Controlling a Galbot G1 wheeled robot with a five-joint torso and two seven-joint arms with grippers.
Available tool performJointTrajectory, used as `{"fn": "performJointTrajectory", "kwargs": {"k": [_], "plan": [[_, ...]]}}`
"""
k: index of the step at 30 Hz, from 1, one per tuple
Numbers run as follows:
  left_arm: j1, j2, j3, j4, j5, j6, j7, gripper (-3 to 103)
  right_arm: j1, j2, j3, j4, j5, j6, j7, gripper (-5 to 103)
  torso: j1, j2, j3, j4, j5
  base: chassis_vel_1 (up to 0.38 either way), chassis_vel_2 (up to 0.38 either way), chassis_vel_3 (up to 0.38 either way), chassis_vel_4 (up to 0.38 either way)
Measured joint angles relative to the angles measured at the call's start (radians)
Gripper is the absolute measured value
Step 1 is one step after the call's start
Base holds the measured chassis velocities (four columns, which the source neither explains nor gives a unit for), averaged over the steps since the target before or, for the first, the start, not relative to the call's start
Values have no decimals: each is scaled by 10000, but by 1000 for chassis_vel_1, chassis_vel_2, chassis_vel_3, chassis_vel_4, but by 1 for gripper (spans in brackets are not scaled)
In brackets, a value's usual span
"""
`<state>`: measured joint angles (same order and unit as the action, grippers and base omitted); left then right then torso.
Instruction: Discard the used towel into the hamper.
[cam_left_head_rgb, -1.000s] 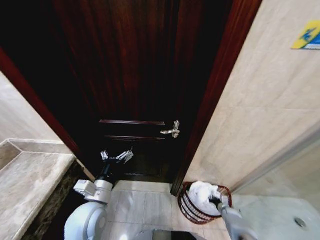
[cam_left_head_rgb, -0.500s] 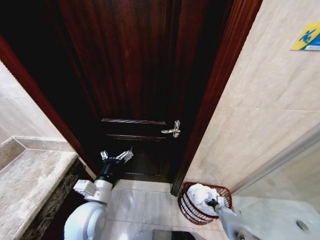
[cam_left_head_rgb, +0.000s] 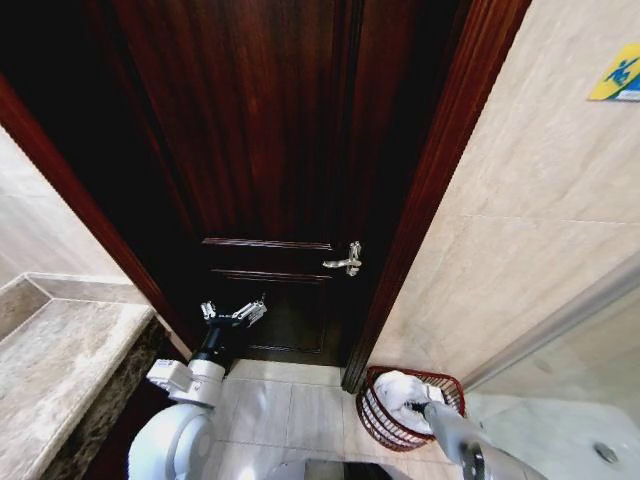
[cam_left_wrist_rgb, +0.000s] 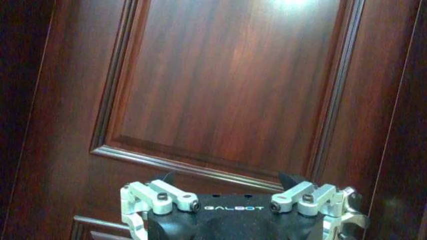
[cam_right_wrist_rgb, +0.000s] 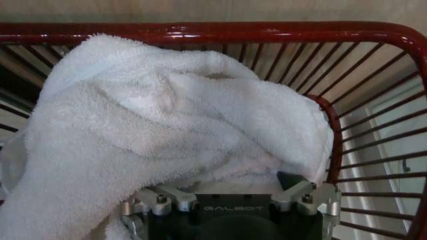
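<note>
Towel (cam_right_wrist_rgb: 167, 135), soft, light, limp terry best pinched at a bunched fold, lies heaped inside hamper (cam_left_head_rgb: 372, 412) with one edge over its rim; my right gripper (cam_right_wrist_rgb: 227, 192) above hamper, one fingertip towel-covered, grip open.

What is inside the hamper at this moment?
A white towel fills the hamper, with the right gripper reaching into it. The towel covers one of the gripper's fingertips and the hamper's bottom, so anything beneath is hidden.
</note>
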<state>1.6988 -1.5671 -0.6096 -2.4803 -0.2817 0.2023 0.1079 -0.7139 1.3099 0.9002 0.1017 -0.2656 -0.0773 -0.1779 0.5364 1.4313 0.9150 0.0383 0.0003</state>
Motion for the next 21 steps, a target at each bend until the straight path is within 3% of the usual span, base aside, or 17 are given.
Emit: {"fn": "performJointTrajectory", "kwargs": {"k": [6, 7, 12, 14, 15, 17, 18, 21], "plan": [[0, -1, 0, 0, 0, 0, 0, 100, -703, -36, -206, 1419, 737, 60, -675, 100, 0, -1, 1, -3, 4, 0, 0, 0, 0], [0, -1, 0, 0, 0, 0, 0, 100, -1148, -23, -359, 2335, 1015, -85, -889, 100, 0, 0, 1, -3, 0, 0, 0, 0, 0], [0, -1, 0, 0, 0, 0, 0, 100, -1951, 9, -653, 3774, 1245, -346, -1032, 100, 0, -1, 1, 0, 7, 0, 0, 0, 0], [1, 2, -1, 0, 0, 0, -1, 100, -2887, -95, -1200, 5568, 1972, -839, -1135, 100, 0, -1, 1, -5, -9, 0, 0, 0, 0], [1, 2, -1, 0, 0, 0, -1, 100, -2887, -95, -1200, 5568, 1972, -839, -1135, 100, 0, -1, 1, -5, -9, 0, 0, 0, 0], [-1, -1, 0, 0, 0, 0, 0, 100, -3933, -167, -1621, 7633, 2817, -1289, -1227, 100, -1, 0, 0, -1, 0, 0, 0, 0, 0], [-1, -1, 0, 0, 0, 0, 0, 100, -3933, -167, -1621, 7633, 2817, -1289, -1227, 100, -1, 0, 0, -1, 0, 0, 0, 0, 0], [-1, 2, 0, 0, 0, 0, 0, 100, -5199, -185, -1742, 9822, 3345, -1547, -1283, 100, -1, 0, 0, -3, -5, 0, 0, 0, 0]]}}
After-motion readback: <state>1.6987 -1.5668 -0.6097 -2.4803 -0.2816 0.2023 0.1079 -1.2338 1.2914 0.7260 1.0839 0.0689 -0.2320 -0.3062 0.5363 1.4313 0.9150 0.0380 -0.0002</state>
